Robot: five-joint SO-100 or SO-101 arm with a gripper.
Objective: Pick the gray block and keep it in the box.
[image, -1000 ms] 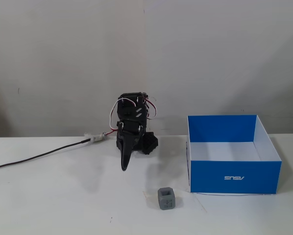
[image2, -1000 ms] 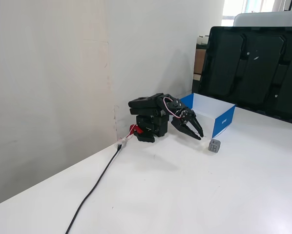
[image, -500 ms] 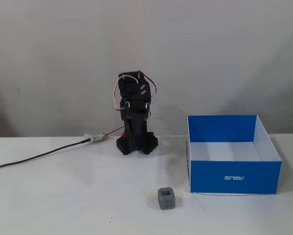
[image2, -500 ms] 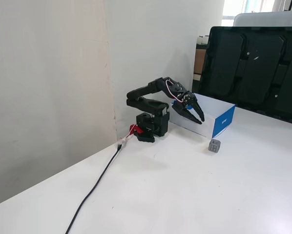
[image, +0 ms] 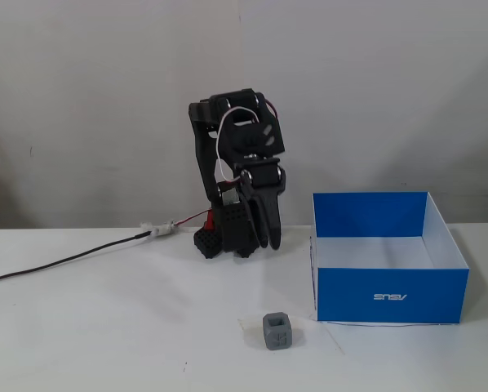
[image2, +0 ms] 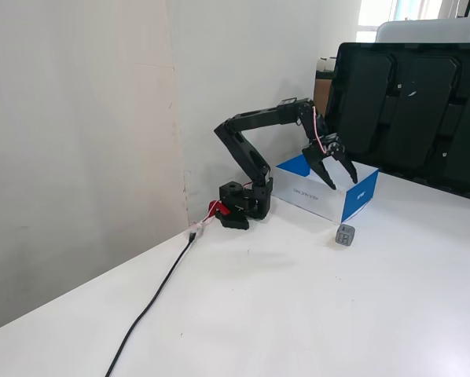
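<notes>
The gray block (image: 277, 331) is a small cube standing on the white table near the front edge, just left of the box's front corner; it also shows in the other fixed view (image2: 345, 235). The box (image: 391, 294) has blue walls and a white floor, stands at the right and looks empty; it also shows in the other fixed view (image2: 363, 196). My gripper (image: 268, 243) hangs fingers-down in front of the arm base, well behind the block. In the other fixed view the gripper (image2: 343, 184) is open and empty, in the air above the block and in front of the box.
A black cable (image: 64, 261) runs left from the arm base across the table, also seen in the other fixed view (image2: 152, 302). A large black plastic panel stands behind the box in the other fixed view. A wall is close behind the arm.
</notes>
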